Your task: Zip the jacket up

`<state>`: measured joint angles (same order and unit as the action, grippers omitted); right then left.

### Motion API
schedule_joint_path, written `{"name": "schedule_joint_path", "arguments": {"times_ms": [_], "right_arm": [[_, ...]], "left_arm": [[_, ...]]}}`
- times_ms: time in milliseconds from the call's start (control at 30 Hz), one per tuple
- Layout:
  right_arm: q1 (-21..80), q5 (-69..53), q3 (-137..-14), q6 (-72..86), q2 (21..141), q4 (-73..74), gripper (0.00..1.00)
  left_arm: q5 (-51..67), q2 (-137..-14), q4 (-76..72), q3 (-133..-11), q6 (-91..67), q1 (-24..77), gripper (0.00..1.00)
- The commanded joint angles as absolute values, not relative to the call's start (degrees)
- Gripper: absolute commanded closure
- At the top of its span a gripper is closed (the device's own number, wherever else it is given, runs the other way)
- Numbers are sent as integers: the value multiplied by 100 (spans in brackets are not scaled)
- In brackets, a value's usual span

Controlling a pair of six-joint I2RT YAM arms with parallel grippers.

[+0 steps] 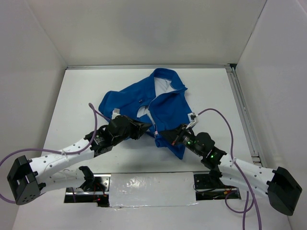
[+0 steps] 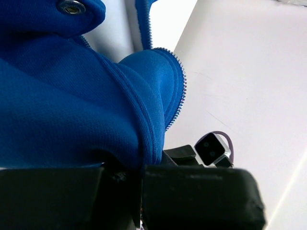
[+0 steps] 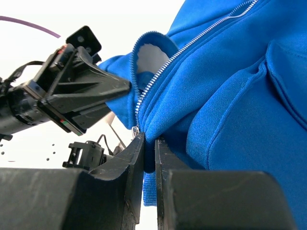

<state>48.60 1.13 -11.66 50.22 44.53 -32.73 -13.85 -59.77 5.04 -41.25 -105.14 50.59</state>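
Nearest the lens in the right wrist view, the right claw has its two black fingers drawn almost together, with a fold of the blue jacket pinched in the narrow slot between them at the foot of the pale zipper. A small metal piece glints at the fingertip, but I cannot tell whether it is the slider. Opposite it, the left claw is closed tight on the other front edge's hem, and blue cloth bulges out above its fingers. From above, the jacket lies in the middle of the tabletop, hem toward the near edge and collar toward the far edge. Its front is parted higher up, so the white lining shows. Both claws meet at the hem, close beside each other, and the zipper's line runs away from them toward the far edge, leaning slightly left. From the near left corner the left arm reaches in, and the right arm comes from the near right corner, each stretched forward with its wrist well above the tabletop. Any closing pull would likely have to travel away from the claws along that line.
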Motion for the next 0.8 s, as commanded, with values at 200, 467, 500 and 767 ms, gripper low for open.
{"name": "schedule_joint_path", "arguments": {"times_ms": [200, 467, 500, 767], "right_arm": [[4896, 35, -1424, 5036, 4412, -3929, 100], [4887, 44, -1398, 4983, 4246, -3665, 100], [4895, 53, -1371, 4975, 4219, -3665, 100], [4895, 26, -1397, 4966, 4210, -3858, 100]], "left_arm": [[-1327, -5704, 80, -4043, -10363, 5106, 100], [-1433, -5599, -18, -4017, -10354, 5106, 100], [-1424, -5607, -18, -4008, -10336, 5106, 100], [-1389, -5695, -18, -4060, -10327, 5106, 100]]}}
